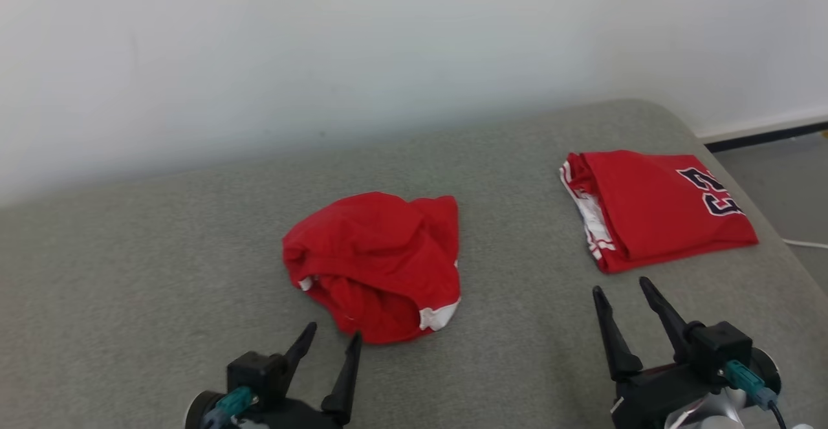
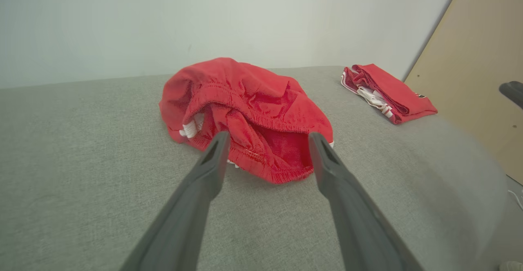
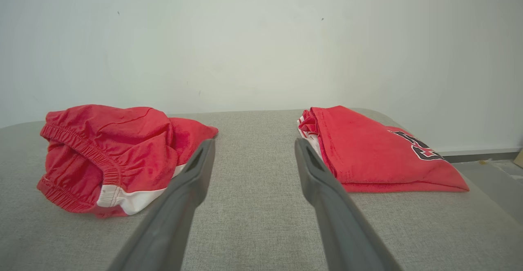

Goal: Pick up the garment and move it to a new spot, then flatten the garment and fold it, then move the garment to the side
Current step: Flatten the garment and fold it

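- Left pincer [image 1: 333, 333] stands spread wide and empty, tips just beside the crumpled red garment [image 1: 375, 261]; I cannot tell if they touch its hem.
- The garment lies bunched mid-way on the grey padded surface [image 1: 162, 274], its shape lost in the folds.
- Right pincer [image 1: 620, 285] is equally spread and holds nothing, near a folded red jersey [image 1: 660, 209] whose dark number is only partly readable.
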You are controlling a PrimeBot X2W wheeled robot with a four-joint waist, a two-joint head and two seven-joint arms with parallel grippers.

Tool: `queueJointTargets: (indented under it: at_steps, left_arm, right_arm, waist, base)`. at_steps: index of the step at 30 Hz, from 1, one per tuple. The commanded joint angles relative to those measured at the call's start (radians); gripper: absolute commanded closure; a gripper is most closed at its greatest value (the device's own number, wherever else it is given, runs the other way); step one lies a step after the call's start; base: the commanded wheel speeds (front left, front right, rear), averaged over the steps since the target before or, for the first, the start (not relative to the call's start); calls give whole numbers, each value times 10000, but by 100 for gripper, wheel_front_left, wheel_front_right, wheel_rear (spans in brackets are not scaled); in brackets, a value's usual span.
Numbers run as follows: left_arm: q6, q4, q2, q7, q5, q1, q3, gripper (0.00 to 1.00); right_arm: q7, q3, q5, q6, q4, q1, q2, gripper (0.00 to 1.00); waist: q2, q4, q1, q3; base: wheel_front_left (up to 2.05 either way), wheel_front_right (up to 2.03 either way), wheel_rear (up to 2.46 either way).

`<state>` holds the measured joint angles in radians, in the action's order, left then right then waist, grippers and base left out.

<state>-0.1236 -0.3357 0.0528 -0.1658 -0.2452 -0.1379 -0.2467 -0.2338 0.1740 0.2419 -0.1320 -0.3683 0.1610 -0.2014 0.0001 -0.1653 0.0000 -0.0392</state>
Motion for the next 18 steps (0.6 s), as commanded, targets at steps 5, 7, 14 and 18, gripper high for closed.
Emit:
queueJointTargets:
  at_steps: [5,7,14,18]
  left_arm:
    - [-31,-1387,-16,397,-881,-1193,-623,0]
    - [80,-1827,-13,541,-1234,-1561,-787,0]
    - [706,-3044,-8,1015,-2280,-2489,-1041,0]
    - [1109,-3613,-7,1189,-2665,-2759,-1115,0]
  right_arm:
    - [-52,371,68,29,20,383,145,0]
    - [-93,440,101,29,-19,472,185,0]
    - [-213,502,127,29,-136,621,252,0]
    - [-249,495,159,29,-206,597,209,0]
  waist:
    - [-1,-1358,0,640]
    - [-1,-1686,0,777]
    - [-1,-2544,0,1144]
    - [-1,-2706,0,1183]
  base:
    - [0,0,0]
    - [0,0,0]
    - [0,0,0]
    - [0,0,0]
